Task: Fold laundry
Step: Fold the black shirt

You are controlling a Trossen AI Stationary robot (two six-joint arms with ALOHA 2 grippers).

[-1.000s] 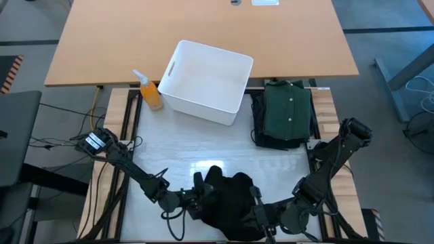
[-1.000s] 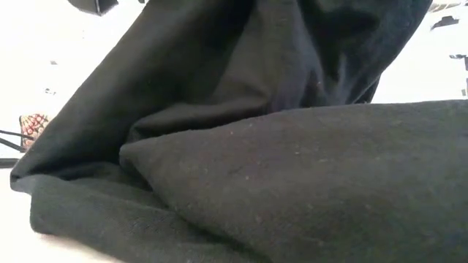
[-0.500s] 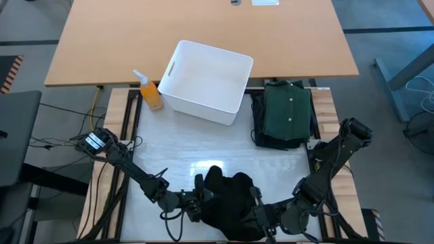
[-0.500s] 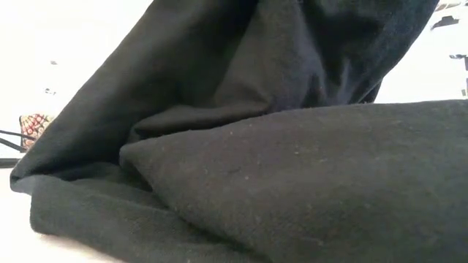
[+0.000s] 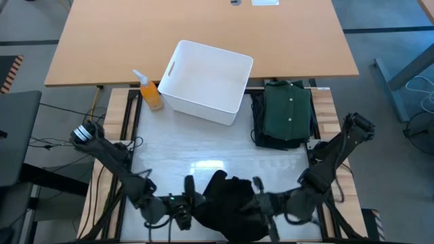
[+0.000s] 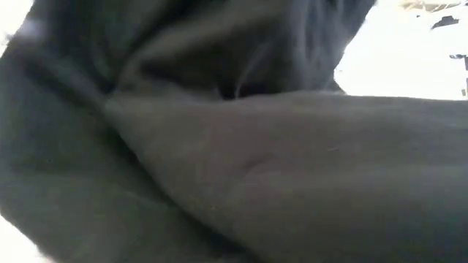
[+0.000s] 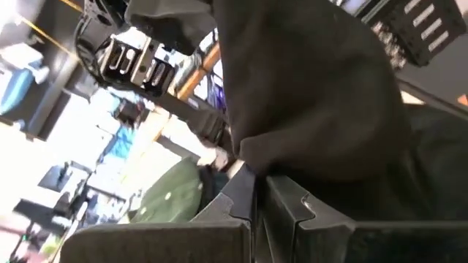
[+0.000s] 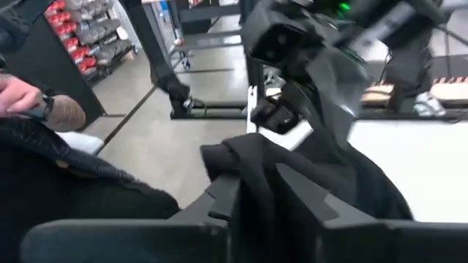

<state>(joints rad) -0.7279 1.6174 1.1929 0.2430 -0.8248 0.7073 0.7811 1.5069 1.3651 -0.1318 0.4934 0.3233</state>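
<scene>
The black garment [image 5: 230, 203] at the near edge of the table is soft, matt cloth with a faintly fuzzy nap. The green shirt [image 5: 288, 112] by the right edge is smooth woven cloth with pale buttons. The bin [image 5: 207, 81] is smooth white plastic. The table [image 5: 203, 152] is glossy white, throwing back the lights; the far tabletop [image 5: 203, 27] is matt wood.

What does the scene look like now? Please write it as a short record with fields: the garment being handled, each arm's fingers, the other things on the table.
garment in work: black garment, bunched at the near table edge
left gripper: fingers shut on the black garment's left side
right gripper: at the garment's right side, cloth between its fingers
folded stack: green shirt on dark clothes, far right
white bin: far centre
orange spray bottle: left of the bin
</scene>
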